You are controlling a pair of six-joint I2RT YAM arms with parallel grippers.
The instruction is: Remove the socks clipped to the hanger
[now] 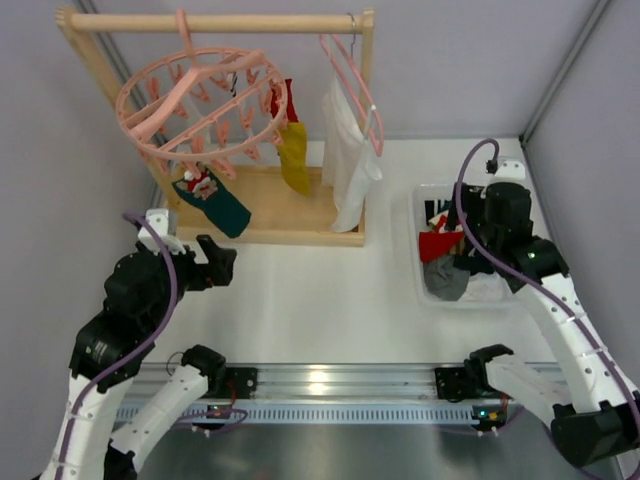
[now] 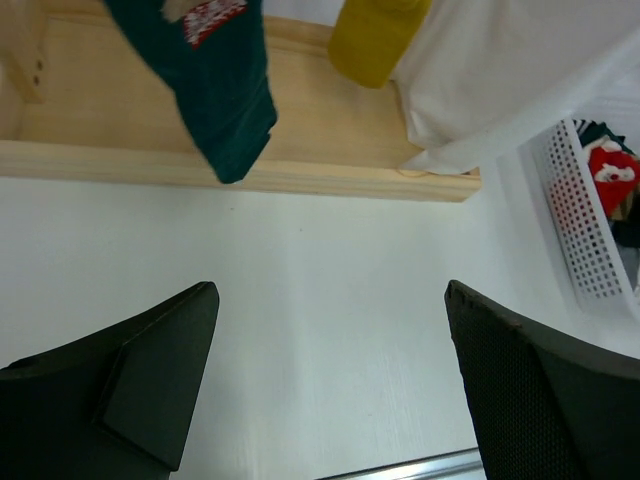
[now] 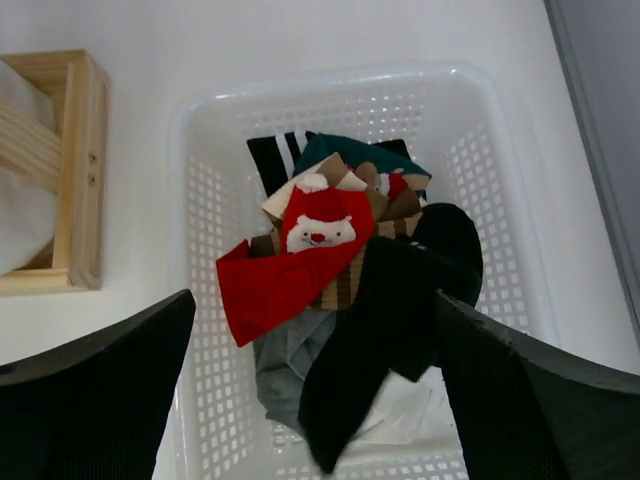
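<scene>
The round pink hanger (image 1: 195,105) hangs by its hook from the wooden rack's top bar. A dark teal sock with a red-white pattern (image 1: 215,200), a mustard yellow sock (image 1: 294,160) and a red sock (image 1: 288,100) hang clipped to it. The teal sock (image 2: 215,90) and the yellow sock (image 2: 375,35) also show in the left wrist view. My left gripper (image 1: 215,262) is open and empty, high over the table in front of the teal sock. My right gripper (image 1: 473,212) is open and empty above a white basket (image 3: 330,80), which holds a red Santa sock (image 3: 300,260), a black sock (image 3: 390,330) and several others.
The wooden rack (image 1: 215,22) stands at the back left on its base board (image 2: 330,150). A white cloth (image 1: 350,160) hangs from a plain thin pink hanger (image 1: 350,75) at its right end. The white basket (image 1: 425,195) sits at the right, near the grey side wall.
</scene>
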